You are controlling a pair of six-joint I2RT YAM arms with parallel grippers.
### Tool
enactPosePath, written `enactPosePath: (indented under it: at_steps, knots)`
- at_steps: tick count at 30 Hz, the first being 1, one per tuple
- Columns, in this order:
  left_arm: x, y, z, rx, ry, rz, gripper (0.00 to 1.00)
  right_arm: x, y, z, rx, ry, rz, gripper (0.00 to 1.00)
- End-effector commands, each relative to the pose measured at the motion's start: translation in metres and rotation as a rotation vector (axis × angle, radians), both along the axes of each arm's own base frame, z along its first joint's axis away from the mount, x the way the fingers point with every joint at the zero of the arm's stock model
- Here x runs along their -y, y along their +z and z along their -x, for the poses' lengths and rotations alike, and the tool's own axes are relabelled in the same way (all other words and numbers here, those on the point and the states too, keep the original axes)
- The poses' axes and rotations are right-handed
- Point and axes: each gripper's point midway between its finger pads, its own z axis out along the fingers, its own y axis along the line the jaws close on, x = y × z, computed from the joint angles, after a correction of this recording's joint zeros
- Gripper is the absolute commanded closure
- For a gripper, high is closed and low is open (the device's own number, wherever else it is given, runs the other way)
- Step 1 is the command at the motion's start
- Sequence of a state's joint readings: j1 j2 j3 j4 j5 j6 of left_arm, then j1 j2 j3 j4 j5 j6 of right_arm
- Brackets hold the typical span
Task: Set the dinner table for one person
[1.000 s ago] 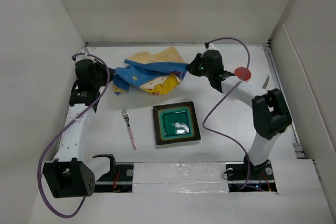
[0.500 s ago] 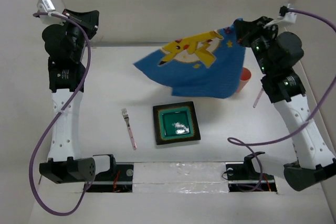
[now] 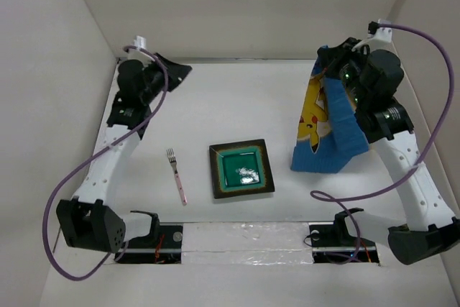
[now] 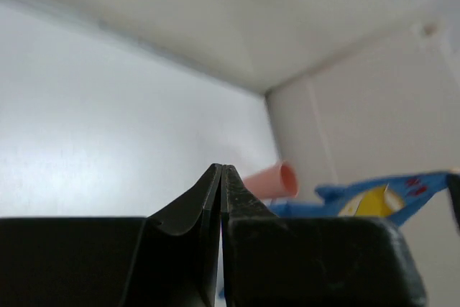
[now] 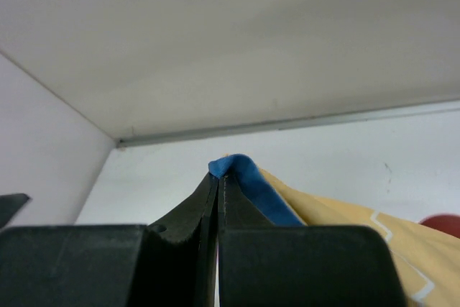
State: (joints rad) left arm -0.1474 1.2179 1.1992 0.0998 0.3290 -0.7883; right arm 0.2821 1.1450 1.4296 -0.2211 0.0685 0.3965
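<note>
Top view: right tool (image 3: 336, 59), upper right, clamped on the cloth mat (image 3: 327, 124). The mat hangs by one corner, likely for spreading. Left tool (image 3: 178, 72), upper left, closed and empty. Plate (image 3: 241, 169) and fork (image 3: 176, 175) lie on the table (image 3: 215, 98), which fills frame centre.
Left wrist: jaws together, pink cup (image 4: 269, 180) beyond.
Right wrist: blue hem pinched.

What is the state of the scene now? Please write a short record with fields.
left gripper: shut, holds nothing
right gripper: shut on blue cartoon-printed cloth mat, which hangs from it
square dark plate with green centre: empty, on flat white table
pink-handled metal fork: lying left of plate, apart from it
</note>
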Motion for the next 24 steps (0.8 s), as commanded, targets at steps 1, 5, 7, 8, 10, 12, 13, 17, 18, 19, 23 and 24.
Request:
enactPosePath:
  at_steps: [1,5,7,8,10,12,13,17,18,19,23,24]
  knots:
    - [0.047,-0.018,0.014,0.021,-0.178,-0.035,0.98,-0.007,0.025,0.009,0.071,0.056,-0.025,1.0]
    - [0.073,-0.032,0.026,-0.008,-0.288,-0.051,0.79,-0.021,0.043,0.019,0.095,0.09,-0.039,1.0]
    - [0.073,-0.037,0.03,-0.016,-0.295,-0.048,0.64,-0.032,0.058,0.025,0.126,0.121,-0.054,1.0]
    - [0.073,-0.037,0.034,-0.016,-0.301,-0.047,0.6,-0.036,0.062,0.025,0.13,0.129,-0.058,1.0]
    - [0.074,-0.046,0.04,-0.038,-0.321,-0.047,0.51,-0.049,0.076,0.021,0.15,0.15,-0.071,1.0]
    - [0.072,-0.053,0.041,-0.062,-0.314,-0.065,0.5,-0.065,0.078,0.004,0.151,0.176,-0.082,1.0]
    - [0.061,-0.052,0.036,-0.061,-0.236,-0.083,0.5,-0.074,0.106,-0.003,0.21,0.208,-0.135,1.0]
    - [0.033,-0.032,0.028,-0.028,-0.135,-0.03,0.49,-0.103,0.138,-0.022,0.242,0.296,-0.157,1.0]
    - [0.025,-0.025,0.024,-0.017,-0.079,-0.034,0.49,-0.114,0.13,-0.044,0.221,0.301,-0.15,1.0]
    - [0.019,-0.006,0.025,0.023,-0.045,-0.038,0.48,-0.108,0.17,-0.031,0.307,0.305,-0.179,1.0]
    - [-0.003,0.013,0.024,0.039,0.074,-0.085,0.45,-0.118,0.202,-0.027,0.378,0.366,-0.191,1.0]
    - [-0.01,0.017,0.021,0.047,0.12,-0.087,0.45,-0.121,0.2,-0.026,0.374,0.383,-0.183,1.0]
